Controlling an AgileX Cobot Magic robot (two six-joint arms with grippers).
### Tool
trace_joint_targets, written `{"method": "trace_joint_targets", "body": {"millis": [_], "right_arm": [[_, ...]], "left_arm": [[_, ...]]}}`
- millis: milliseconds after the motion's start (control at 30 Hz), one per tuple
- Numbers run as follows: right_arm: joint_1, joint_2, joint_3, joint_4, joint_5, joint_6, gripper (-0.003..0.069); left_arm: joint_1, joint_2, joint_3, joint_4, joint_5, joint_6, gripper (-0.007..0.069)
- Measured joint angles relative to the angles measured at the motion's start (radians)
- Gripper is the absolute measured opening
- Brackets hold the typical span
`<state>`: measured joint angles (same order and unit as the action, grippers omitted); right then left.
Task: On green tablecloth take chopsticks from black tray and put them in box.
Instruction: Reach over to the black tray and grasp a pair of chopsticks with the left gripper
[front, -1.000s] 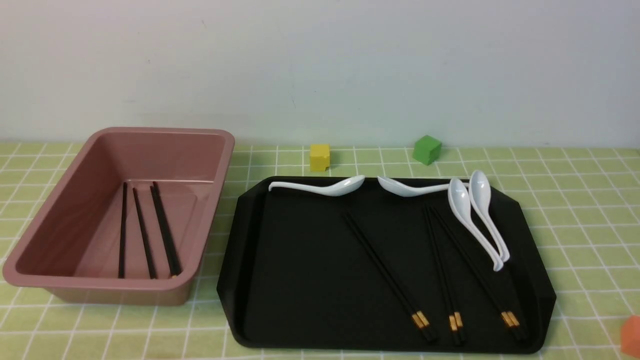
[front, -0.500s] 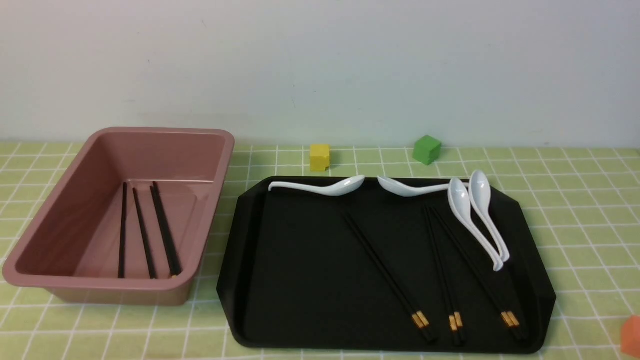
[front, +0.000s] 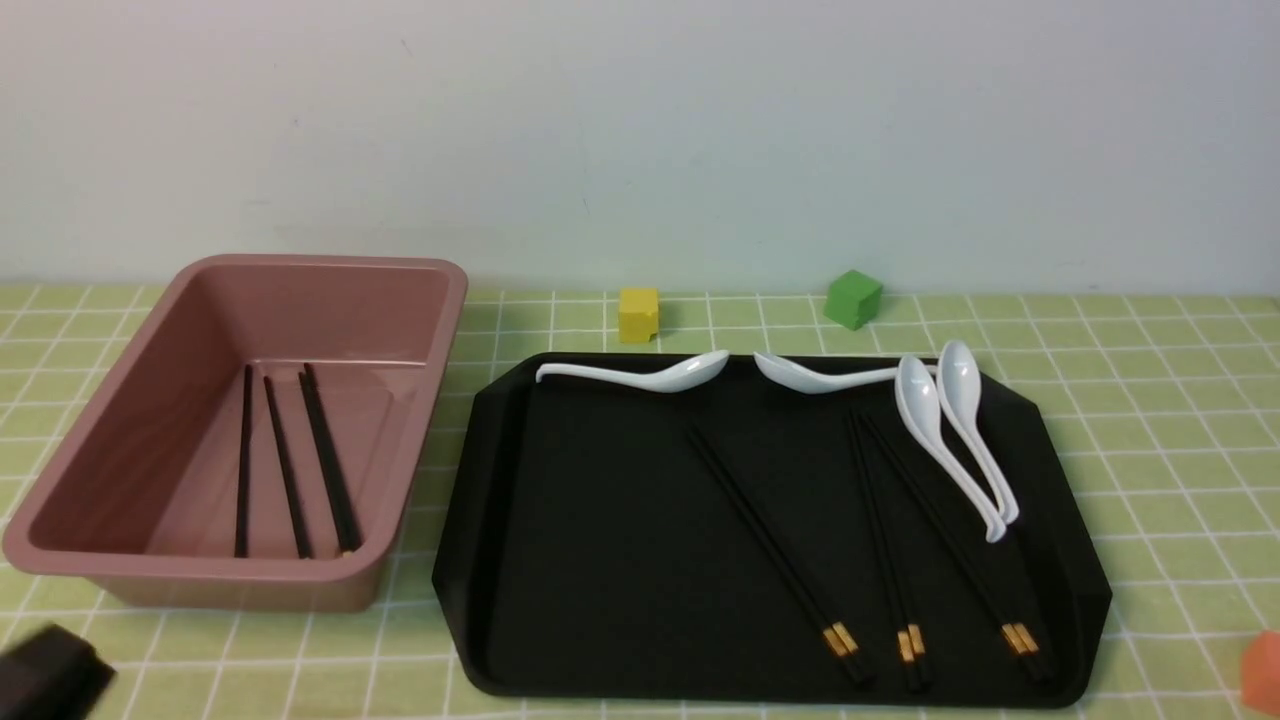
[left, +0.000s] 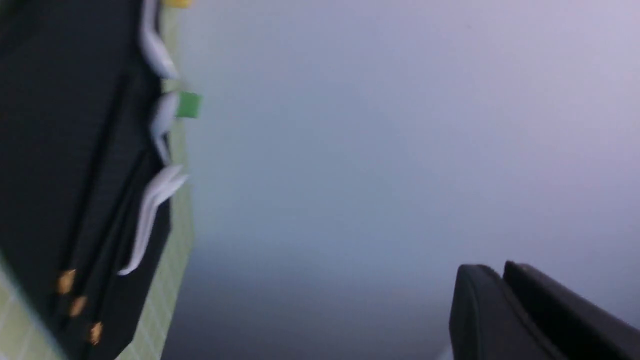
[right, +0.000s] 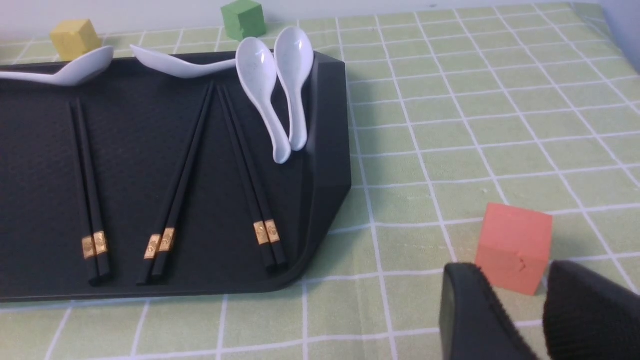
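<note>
Nearest to the camera, at the corner by the box's side, a blurred dark part of the left tool (left: 492, 274) appears. In its wrist view the two fingers are together, and I see nothing clamped between them. The right tool (right: 515, 272) has its fingers apart, with nothing held; the orange-red block (right: 515, 245) is only seen beyond them.

Farther on, three pairs of chopsticks (front: 775, 545) lie in the black tray (front: 580, 690), their gold bands toward the robot. To the left stands the pink box (front: 230, 592), and inside it are four sticks (front: 325, 455), which I count as two pairs. So I judge the work is somewhat under half done: three pairs remain to be moved. The white spoons (front: 960, 385) at the far part of the tray are not asked for.

Compared with the earlier frame, the dark tool part is new in the front view; the chopsticks, tray and box look unchanged.
</note>
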<state>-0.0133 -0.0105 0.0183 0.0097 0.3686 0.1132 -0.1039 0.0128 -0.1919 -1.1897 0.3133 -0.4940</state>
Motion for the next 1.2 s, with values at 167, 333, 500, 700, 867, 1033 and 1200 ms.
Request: {"method": "trace_joint_targets", "body": {"millis": [167, 333, 500, 700, 867, 1033, 1200], "right_arm": [[0.000, 0.000, 0.000, 0.000, 0.000, 0.000, 0.0239], [0.000, 0.000, 0.000, 0.000, 0.000, 0.000, 0.0239], [0.000, 0.000, 0.000, 0.000, 0.000, 0.000, 0.0239], [0.000, 0.000, 0.000, 0.000, 0.000, 0.000, 0.0239], [0.000, 0.000, 0.000, 0.000, 0.000, 0.000, 0.0239], [0.000, 0.000, 0.000, 0.000, 0.000, 0.000, 0.0239], [0.000, 0.000, 0.000, 0.000, 0.000, 0.000, 0.0239]], "left_arm": [[0.000, 0.260, -0.239, 0.175, 0.212, 0.171, 0.0031], [-0.001, 0.675, -0.465, 0.520, 0.638, 0.198, -0.0013], [-0.006, 1.079, -0.685, 0.720, 0.878, 0.185, -0.0013], [-0.179, 1.359, -0.875, 0.726, 0.879, 0.152, -0.0013], [-0.384, 1.592, -1.073, 0.811, 0.813, 0.049, 0.0002], [-0.492, 1.753, -1.226, 0.933, 0.803, -0.093, 0.0104], [-0.545, 1.883, -1.343, 0.975, 0.747, -0.249, 0.0247]]}}
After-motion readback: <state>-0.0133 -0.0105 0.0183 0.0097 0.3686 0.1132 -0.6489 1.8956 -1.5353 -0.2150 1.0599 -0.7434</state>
